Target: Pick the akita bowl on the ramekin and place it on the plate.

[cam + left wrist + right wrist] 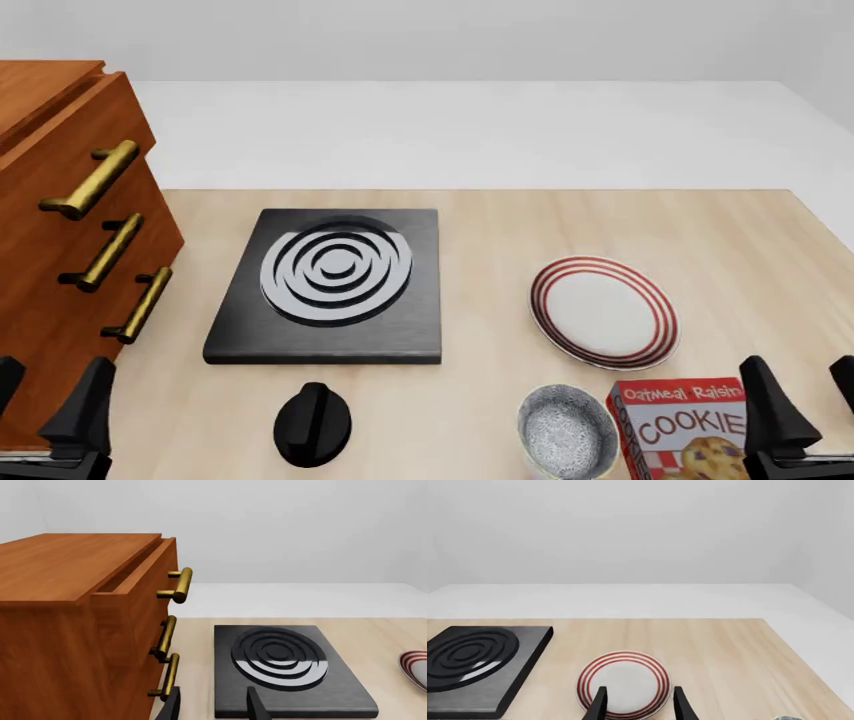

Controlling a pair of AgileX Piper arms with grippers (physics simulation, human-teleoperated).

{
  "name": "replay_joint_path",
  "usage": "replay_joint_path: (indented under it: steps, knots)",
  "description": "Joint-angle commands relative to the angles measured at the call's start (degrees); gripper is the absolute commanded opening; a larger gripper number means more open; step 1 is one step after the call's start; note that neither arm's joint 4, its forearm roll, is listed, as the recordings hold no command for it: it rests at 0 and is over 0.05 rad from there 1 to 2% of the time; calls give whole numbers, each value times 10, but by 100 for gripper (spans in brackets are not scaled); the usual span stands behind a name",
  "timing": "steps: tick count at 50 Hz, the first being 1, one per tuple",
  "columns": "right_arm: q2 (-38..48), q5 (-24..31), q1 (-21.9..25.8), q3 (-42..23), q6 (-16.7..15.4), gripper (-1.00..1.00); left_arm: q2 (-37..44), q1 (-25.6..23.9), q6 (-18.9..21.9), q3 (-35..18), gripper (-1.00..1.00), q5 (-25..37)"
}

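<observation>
Pale wood makes up the bench (747,240), with white floor and wall behind it. Nearest, at the front edge, both hands wait with fingers spread wide, holding nothing: the left hand (47,405) by the drawers (54,250), the right hand (801,400) just beside a cookie box (681,430). The bowl (567,432) stands touching that box on its left. No ramekin shows. A black knob (312,424) lies further left. Beyond the bowl sits the plate (603,311), bare. Left of it, a black stove (334,285) sits near the drawers.
</observation>
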Motion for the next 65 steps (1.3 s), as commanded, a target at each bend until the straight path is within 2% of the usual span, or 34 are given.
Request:
replay_joint_path:
  steps: [1, 3, 14, 19, 20, 22, 26, 29, 31, 32, 33, 36, 39, 40, 42, 45, 48, 50, 51, 53, 55, 58, 65]
  knots:
    - [15, -4, 10, 4, -1, 100, 3, 0, 0, -1, 100, -1]
    - [32, -18, 13, 4, 9, 100, 3, 0, 0, -1, 100, -1]
    - [88, -65, 9, 4, 1, 100, 3, 0, 0, -1, 100, -1]
    - [87, -65, 3, 4, -3, 100, 3, 0, 0, -1, 100, -1]
    - [64, -50, -3, -1, 17, 100, 3, 0, 0, -1, 100, -1]
    - [73, -54, -8, -5, 32, 100, 3, 0, 0, -1, 100, -1]
    - [96, -46, -12, -32, 27, 100, 3, 0, 0, -1, 100, -1]
    - [104, -4, 6, -90, 47, 100, 3, 0, 0, -1, 100, -1]
    - [118, 9, 7, -117, 47, 100, 3, 0, 0, -1, 100, -1]
    - [126, 21, 12, -137, 60, 100, 3, 0, 0, -1, 100, -1]
    - [153, 35, 24, -169, 46, 100, 3, 0, 0, -1, 100, -1]
    - [230, 51, 34, -210, 28, 100, 3, 0, 0, -1, 100, -1]
    - [261, 88, 60, -258, 38, 100, 3, 0, 0, -1, 100, -1]
    - [273, 99, 60, -273, 14, 100, 2, 0, 0, -1, 100, -1]
    - [289, 115, 69, -292, -5, 100, 3, 0, 0, -1, 100, -1]
    - [315, 159, 94, -336, 14, 100, 3, 0, 0, -1, 100, -1]
    - [351, 188, 116, -363, 47, 100, 3, 0, 0, -1, 100, -1]
    - [365, 200, 119, -373, 30, 100, 3, 0, 0, -1, 100, -1]
    - [380, 210, 129, -381, 38, 100, 3, 0, 0, -2, 100, -1]
    - [402, 226, 152, -391, 80, 100, 3, 0, 0, -1, 100, -1]
    - [409, 234, 149, -396, 59, 100, 3, 0, 0, -1, 100, -1]
    - [441, 250, 165, -400, 82, 100, 3, 0, 0, -1, 100, -1]
    - [482, 267, 182, -400, 96, 100, 3, 0, 0, -1, 100, -1]
